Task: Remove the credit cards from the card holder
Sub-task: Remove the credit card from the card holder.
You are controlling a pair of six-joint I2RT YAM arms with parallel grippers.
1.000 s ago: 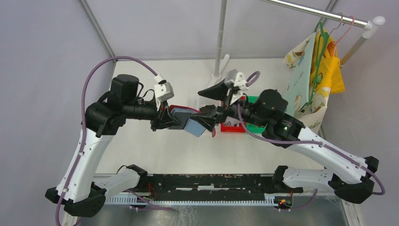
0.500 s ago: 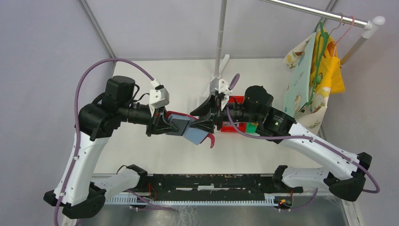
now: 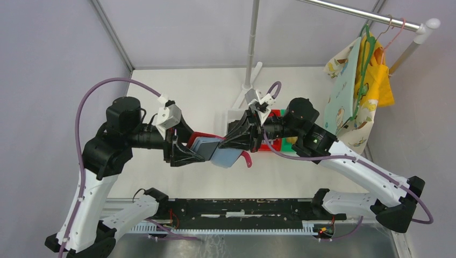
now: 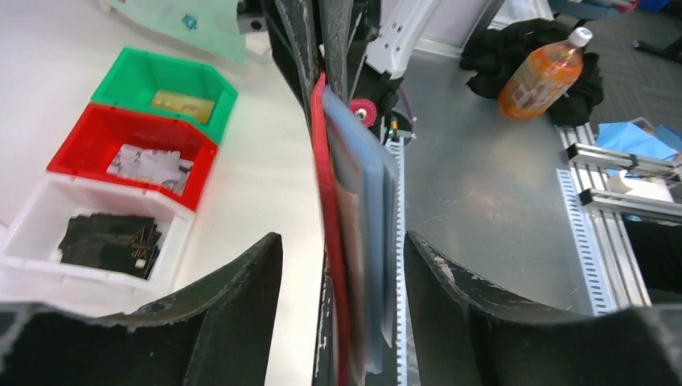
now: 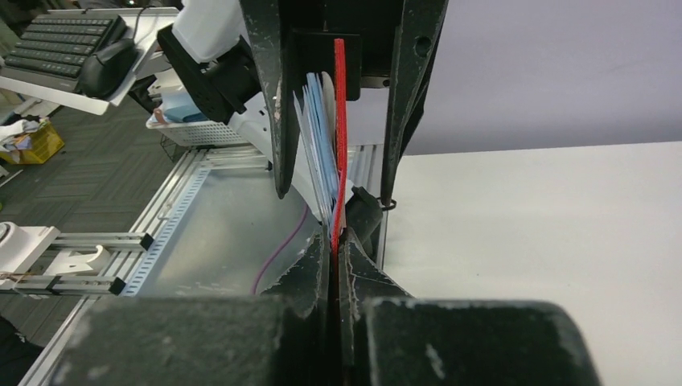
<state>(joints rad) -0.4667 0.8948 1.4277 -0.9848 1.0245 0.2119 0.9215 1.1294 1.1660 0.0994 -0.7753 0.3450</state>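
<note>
Right fingers point(image 5: 310, 273) were pinched shut on the card holder point(image 5: 340, 137), at its red edge; left fingers point(image 4: 233, 297) gaped wide either side, holding nothing; left should grip the whole holder, so right can let go.

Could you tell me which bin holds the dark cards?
The white bin, beside the red bin, whose cards are silvery; the green bin holds a golden one.
</note>
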